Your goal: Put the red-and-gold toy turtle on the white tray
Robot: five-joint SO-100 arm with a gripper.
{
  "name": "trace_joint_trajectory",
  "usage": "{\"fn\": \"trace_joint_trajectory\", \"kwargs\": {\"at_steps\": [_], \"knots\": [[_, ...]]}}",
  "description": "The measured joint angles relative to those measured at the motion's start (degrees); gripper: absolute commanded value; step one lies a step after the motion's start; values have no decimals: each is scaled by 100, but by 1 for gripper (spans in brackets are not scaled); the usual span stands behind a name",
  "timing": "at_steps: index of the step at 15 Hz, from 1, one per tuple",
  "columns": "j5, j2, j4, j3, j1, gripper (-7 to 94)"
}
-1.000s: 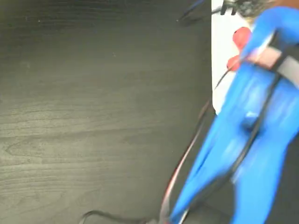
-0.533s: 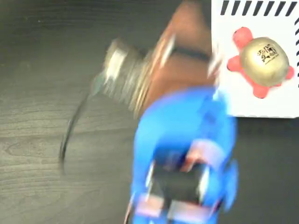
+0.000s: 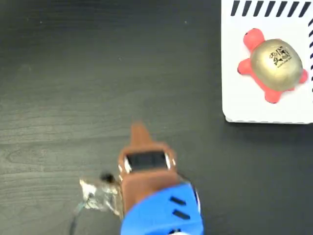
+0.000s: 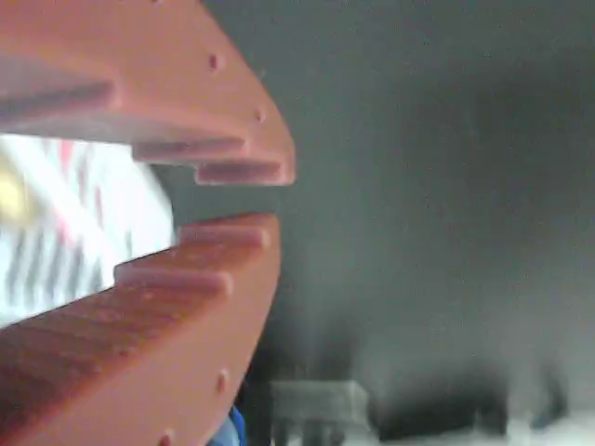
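Note:
The red-and-gold toy turtle [image 3: 274,64] lies on the white tray [image 3: 239,105] at the upper right of the fixed view, gold shell up, with its red head toward the top left. Nothing touches it. My brown gripper [image 3: 139,129] is far from it, at the lower middle of the table, pointing up the picture. In the wrist view the gripper [image 4: 274,198] has its toothed jaws drawn almost together, with only a thin gap and nothing between them. The tray [image 4: 84,242] shows as a white blur behind the jaws at the left.
The table [image 3: 73,73] is dark wood-grain. My blue arm [image 3: 161,215] enters at the bottom edge. A greyish motor part with a cable [image 3: 100,193] sticks out to the left of the gripper body. The tray's black stripes [image 3: 264,8] run along its top edge.
The arm has swung off the tray, leftward and down to the bottom middle. The turtle, half hidden by the arm a second ago, now lies uncovered on the tray and has not moved.

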Motion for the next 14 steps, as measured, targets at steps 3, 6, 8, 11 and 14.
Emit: {"fn": "trace_joint_trajectory", "kwargs": {"at_steps": [3, 6, 8, 11, 14], "knots": [[-35, 396, 536, 448, -114, 0], [-141, 483, 712, 712, -167, 0], [-141, 492, 800, 712, -79, 0], [-141, 492, 800, 712, -53, 0], [-141, 492, 800, 712, -53, 0]]}}
